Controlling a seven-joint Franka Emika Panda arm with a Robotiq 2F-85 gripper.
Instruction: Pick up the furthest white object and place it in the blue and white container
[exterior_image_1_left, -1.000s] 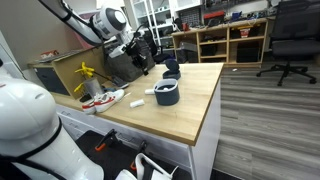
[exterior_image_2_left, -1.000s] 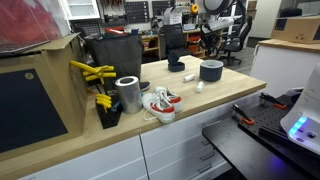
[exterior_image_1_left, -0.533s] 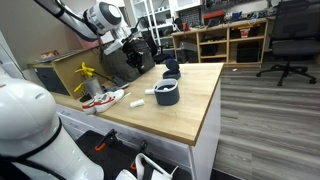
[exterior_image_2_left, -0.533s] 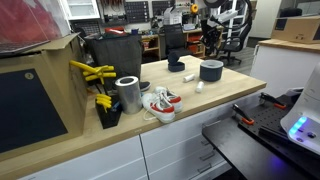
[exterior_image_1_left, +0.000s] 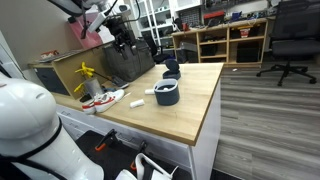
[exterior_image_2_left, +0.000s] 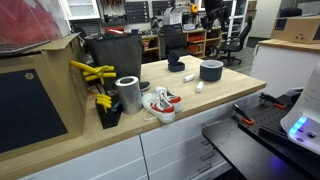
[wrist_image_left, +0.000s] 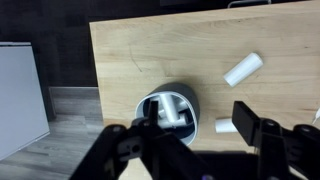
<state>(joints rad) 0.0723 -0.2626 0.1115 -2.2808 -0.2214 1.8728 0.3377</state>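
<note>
The blue and white container (wrist_image_left: 150, 104) stands on the wooden table (wrist_image_left: 130, 55) right below my gripper (wrist_image_left: 198, 121). White cylinder pieces (wrist_image_left: 172, 112) lie inside it. My gripper is open with nothing between its fingers (wrist_image_left: 244, 120). It hangs well above the tub. A longer white cylinder (wrist_image_left: 243, 69) and a short white piece (wrist_image_left: 225, 125) lie on the table beside the tub. In both exterior views the tub (exterior_image_1_left: 167, 93) (exterior_image_2_left: 211, 70) sits mid-table, and the gripper (exterior_image_1_left: 124, 40) is high above it.
A red-and-white pair of shoes (exterior_image_2_left: 160, 103), a silver can (exterior_image_2_left: 127, 93) and yellow-handled tools (exterior_image_2_left: 95, 75) stand at one end of the table. A small dark object (exterior_image_1_left: 171, 70) sits behind the tub. The table edge (exterior_image_1_left: 210, 110) drops to the floor.
The gripper has opened and risen up and away from the tub. The white pieces still lie inside the container.
</note>
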